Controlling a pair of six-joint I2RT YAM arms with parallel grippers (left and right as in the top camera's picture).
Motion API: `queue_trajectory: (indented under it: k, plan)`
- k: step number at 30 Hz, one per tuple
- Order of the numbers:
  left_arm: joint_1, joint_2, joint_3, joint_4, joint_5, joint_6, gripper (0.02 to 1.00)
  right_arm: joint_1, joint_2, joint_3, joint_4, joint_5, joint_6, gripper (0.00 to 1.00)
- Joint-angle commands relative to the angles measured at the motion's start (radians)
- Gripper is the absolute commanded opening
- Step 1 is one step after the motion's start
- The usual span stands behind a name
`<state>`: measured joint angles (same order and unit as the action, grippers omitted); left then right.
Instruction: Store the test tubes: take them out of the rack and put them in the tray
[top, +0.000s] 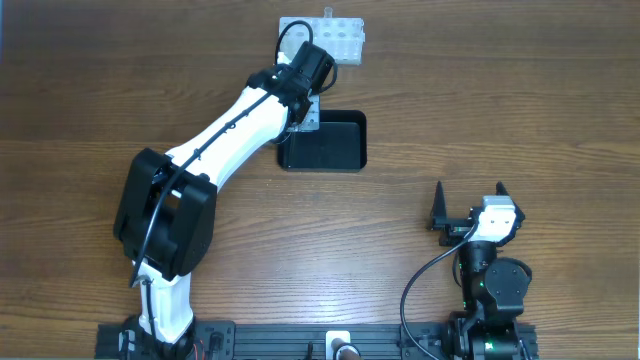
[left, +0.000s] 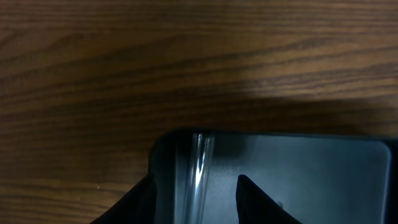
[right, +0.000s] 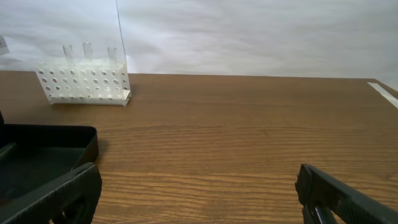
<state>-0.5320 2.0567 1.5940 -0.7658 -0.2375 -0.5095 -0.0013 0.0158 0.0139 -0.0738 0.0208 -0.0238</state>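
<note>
From above we see the left arm (top: 240, 120) over the tray (top: 345, 150); its wrist view adds the left gripper (left: 196, 183) spread around a test tube (left: 199, 155) inside. The right gripper (right: 198, 180), spread, faces three tubes (right: 87, 50) in the rack (right: 84, 84).

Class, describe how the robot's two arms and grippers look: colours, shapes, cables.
The left arm has white rounded links, bulky black joint housings and a thin black cable along it; the left gripper has dark tapered fingers. The right arm is mostly black, with a white wrist block, small green lights and a looping black cable; the right gripper has black pointed fingers.
</note>
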Motion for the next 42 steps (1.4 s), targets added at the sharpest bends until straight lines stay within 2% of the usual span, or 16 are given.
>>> queue_trajectory:
  k: [1, 3, 6, 11, 16, 24, 42]
  plan:
    - [-0.003, -0.039, 0.036, 0.040, -0.051, 0.004, 0.419, -0.004, -0.010, -0.009, 0.002, 0.002, 0.000, 0.993]
    - [-0.003, -0.062, 0.084, 0.060, -0.087, 0.005, 0.430, -0.004, -0.010, -0.009, 0.002, 0.002, 0.000, 0.991]
    - [-0.003, -0.066, 0.195, 0.091, -0.131, 0.043, 0.498, -0.004, -0.010, -0.009, 0.002, 0.002, 0.000, 0.991]
    - [0.004, -0.026, 0.309, 0.175, -0.139, 0.166, 0.566, -0.004, -0.010, -0.009, 0.002, 0.002, 0.000, 0.993]
    - [0.024, 0.068, 0.369, 0.217, -0.146, 0.167, 0.619, -0.004, -0.010, -0.009, 0.002, 0.002, 0.000, 0.993]
    - [0.048, 0.198, 0.409, 0.305, -0.137, 0.166, 0.634, -0.004, -0.010, -0.009, 0.002, 0.002, 0.000, 0.991]
    - [0.055, 0.296, 0.410, 0.430, -0.085, 0.166, 0.619, -0.004, -0.010, -0.009, 0.002, 0.002, 0.000, 0.991]
